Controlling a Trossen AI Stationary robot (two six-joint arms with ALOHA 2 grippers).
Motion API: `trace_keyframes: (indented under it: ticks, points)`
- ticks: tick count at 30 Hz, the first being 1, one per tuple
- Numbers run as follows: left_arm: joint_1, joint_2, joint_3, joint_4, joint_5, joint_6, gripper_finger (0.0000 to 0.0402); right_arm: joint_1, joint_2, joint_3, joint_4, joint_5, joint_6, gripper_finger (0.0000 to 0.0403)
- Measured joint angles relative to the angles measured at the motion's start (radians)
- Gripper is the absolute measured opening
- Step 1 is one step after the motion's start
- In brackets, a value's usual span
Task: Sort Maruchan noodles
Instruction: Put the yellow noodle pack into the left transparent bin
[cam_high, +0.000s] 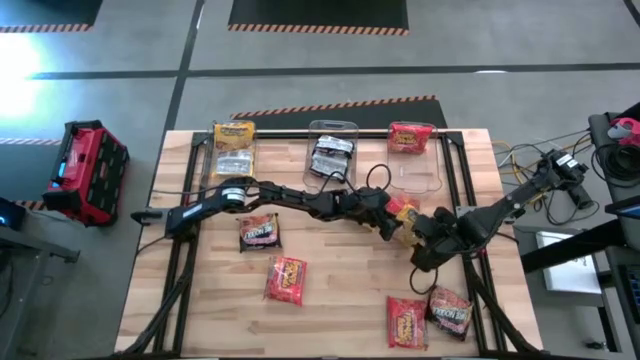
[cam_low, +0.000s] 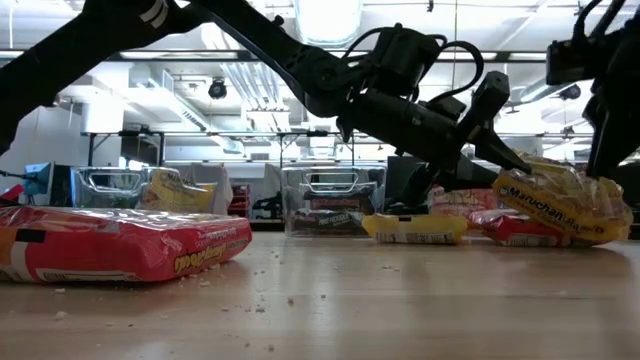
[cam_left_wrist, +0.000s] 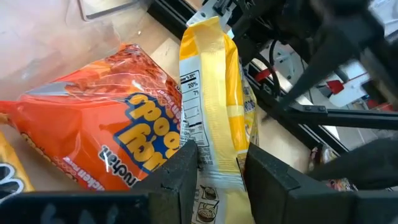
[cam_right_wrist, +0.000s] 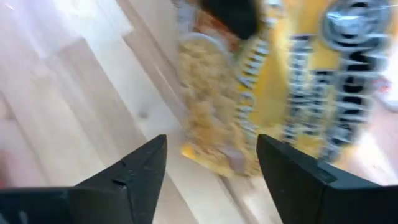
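1. A red crate (cam_high: 88, 168) sits on the floor, left of the table (cam_high: 330, 310).
2. At the table's far left, a yellow packet (cam_high: 234, 133) lies in the left bin (cam_high: 232, 160).
3. On the open wood, a dark packet (cam_high: 260, 232) lies beside the left arm, and a red packet (cam_high: 286, 279) lies nearer the front edge.
4. The middle bin (cam_high: 333, 150) holds a dark packet (cam_high: 330, 158).
5. The left gripper (cam_left_wrist: 221, 165) reaches across to the table's middle and is clamped on the edge of a yellow packet (cam_left_wrist: 214, 112); an orange packet (cam_left_wrist: 106, 134) lies just beside it.
6. In the low view this held packet (cam_low: 560, 205) is tilted, its far end low at the table.
7. The right bin (cam_high: 415, 165) has a red packet (cam_high: 408, 137) at its far end.
8. The right gripper (cam_right_wrist: 211, 165) is right of centre, fingers apart, pointing at the same yellow packet without holding it.
9. Near the front right, a red packet (cam_high: 406, 320) and a dark packet (cam_high: 450, 312) lie side by side.
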Motion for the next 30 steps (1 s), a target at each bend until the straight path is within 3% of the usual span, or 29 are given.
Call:
trace_keyframes:
  ticks: [9,20,30]
  points:
    - [0.010,0.000,0.000,-0.001,0.046,0.002,0.0096,0.000,-0.014,0.100,-0.259,-0.007,0.006,0.0273]
    - [0.054,-0.114,0.000,-0.145,0.069,0.152,0.0096,0.000,-0.029,0.119,-0.297,-0.008,-0.002,0.0274]
    - [0.070,-0.318,-0.057,-0.413,-0.203,0.364,0.0096,0.000,-0.030,0.117,-0.297,0.036,-0.073,0.0274]
